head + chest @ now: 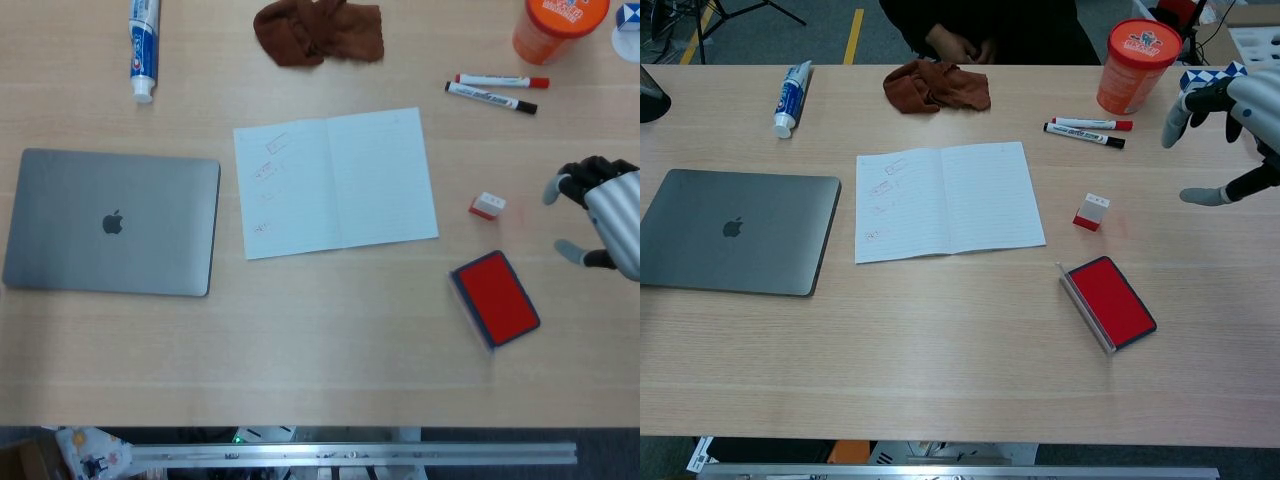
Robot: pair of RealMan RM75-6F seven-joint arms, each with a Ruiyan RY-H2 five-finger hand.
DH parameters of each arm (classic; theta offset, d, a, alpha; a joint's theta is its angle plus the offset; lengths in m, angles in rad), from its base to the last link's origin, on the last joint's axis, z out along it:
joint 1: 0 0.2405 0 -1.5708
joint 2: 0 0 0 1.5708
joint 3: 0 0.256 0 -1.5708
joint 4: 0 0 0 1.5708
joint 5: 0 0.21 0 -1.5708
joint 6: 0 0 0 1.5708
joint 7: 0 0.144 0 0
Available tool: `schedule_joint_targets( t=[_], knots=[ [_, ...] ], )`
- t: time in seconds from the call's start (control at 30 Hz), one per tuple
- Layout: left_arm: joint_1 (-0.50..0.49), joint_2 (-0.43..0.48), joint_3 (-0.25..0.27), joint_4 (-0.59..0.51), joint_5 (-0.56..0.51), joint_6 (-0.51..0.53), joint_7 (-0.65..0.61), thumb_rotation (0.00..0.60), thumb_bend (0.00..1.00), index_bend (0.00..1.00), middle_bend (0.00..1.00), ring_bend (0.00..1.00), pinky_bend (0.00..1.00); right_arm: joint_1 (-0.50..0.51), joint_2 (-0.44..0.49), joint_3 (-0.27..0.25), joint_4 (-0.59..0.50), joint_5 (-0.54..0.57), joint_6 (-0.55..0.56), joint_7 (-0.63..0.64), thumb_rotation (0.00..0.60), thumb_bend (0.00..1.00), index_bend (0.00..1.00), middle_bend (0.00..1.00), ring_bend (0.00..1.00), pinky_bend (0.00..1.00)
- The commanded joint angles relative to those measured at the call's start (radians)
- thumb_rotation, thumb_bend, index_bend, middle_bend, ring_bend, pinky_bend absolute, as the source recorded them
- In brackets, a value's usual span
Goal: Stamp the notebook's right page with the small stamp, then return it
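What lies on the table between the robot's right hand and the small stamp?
Nothing: between the right hand and the small stamp only bare table shows, in both head and chest views.

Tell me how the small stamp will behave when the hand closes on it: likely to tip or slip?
The small stamp is a short blocky piece standing alone, so it probably weighs little and may skid or topple if nudged from one side. Its flat faces should pinch securely. The right hand, open and empty, is apart from it.
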Motion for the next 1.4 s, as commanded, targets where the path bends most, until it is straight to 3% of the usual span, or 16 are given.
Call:
schedule_joint_targets(
  t=[0.03,0.27,0.87,1.4],
  knots=[
    [0.000,0.000,0.000,0.001,0.000,-0.001,0.000,0.600,0.28,0.00,0.00,0.10,0.13,0.011,-0.014,0.001,0.004,0.016,-0.011,-0.026,0.600,0.08,0.47,0.46,0.36,0.51],
    [-0.004,-0.003,0.004,0.002,0.006,-0.008,0.003,0.600,0.28,0.00,0.00,0.10,0.13,0.041,-0.061,0.009,0.030,0.075,-0.043,-0.086,0.600,0.06,0.47,0.46,0.36,0.51],
    [-0.006,0.002,0.007,0.001,0.005,-0.013,0.000,0.600,0.28,0.00,0.00,0.10,0.13,0.189,-0.272,0.070,0.212,0.348,-0.154,-0.276,0.600,0.03,0.47,0.44,0.36,0.51],
    [-0.008,0.003,0.010,0.017,0.003,-0.023,-0.023,0.600,0.28,0.00,0.00,0.10,0.13,0.264,-0.425,0.052,0.366,0.499,-0.174,-0.376,0.600,0.03,0.47,0.44,0.35,0.51]
  ],
)
